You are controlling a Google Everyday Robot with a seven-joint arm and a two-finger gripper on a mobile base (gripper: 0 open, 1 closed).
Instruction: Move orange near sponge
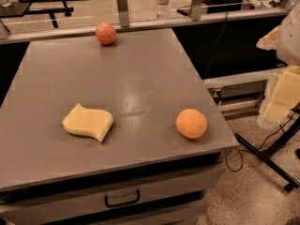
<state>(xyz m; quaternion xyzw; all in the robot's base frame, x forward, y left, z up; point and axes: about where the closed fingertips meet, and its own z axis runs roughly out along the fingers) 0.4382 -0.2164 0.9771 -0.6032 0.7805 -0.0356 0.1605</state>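
The orange [191, 123] is a bright-orange round fruit on the grey table [140, 78], near the front right corner. The sponge [88, 122] is a pale yellow foam block with wavy edges, lying flat at the front left, well apart from the orange. My gripper [281, 96] shows as cream-coloured parts at the right edge of the view, off the table's right side and to the right of the orange, touching nothing on the table.
A smaller reddish-pink round fruit [106, 33] sits at the table's far edge. A water bottle [162, 2] stands behind a rail beyond the table. Drawers with a handle [122, 200] are below the front edge. Black stand legs and cables [267, 156] lie on the floor at right.
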